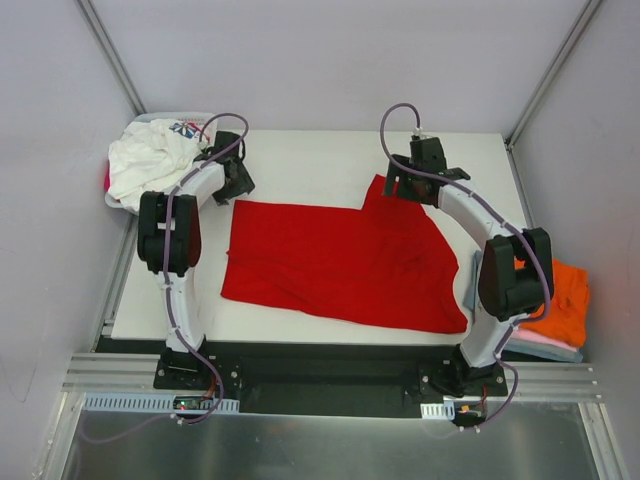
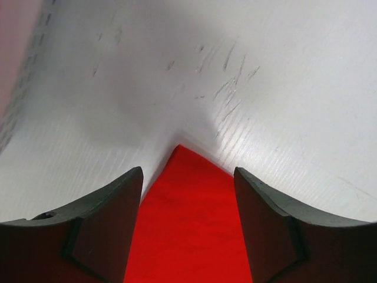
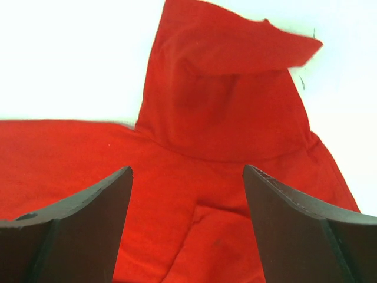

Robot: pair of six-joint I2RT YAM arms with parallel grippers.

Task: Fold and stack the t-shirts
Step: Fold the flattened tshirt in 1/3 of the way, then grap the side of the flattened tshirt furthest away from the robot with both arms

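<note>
Dark fingers of the left gripper stand apart, and a pointed corner of the red t-shirt lies on the table between them, not pinched. This shirt is spread flat across the middle of the white table. At its far right edge the right gripper hangs above one sleeve with its jaws wide (nothing held). At the far left, a white basket holds a crumpled white t-shirt with a blue-red print. Off the table's right edge, an orange t-shirt tops a small stack, with a pink t-shirt beneath.
</note>
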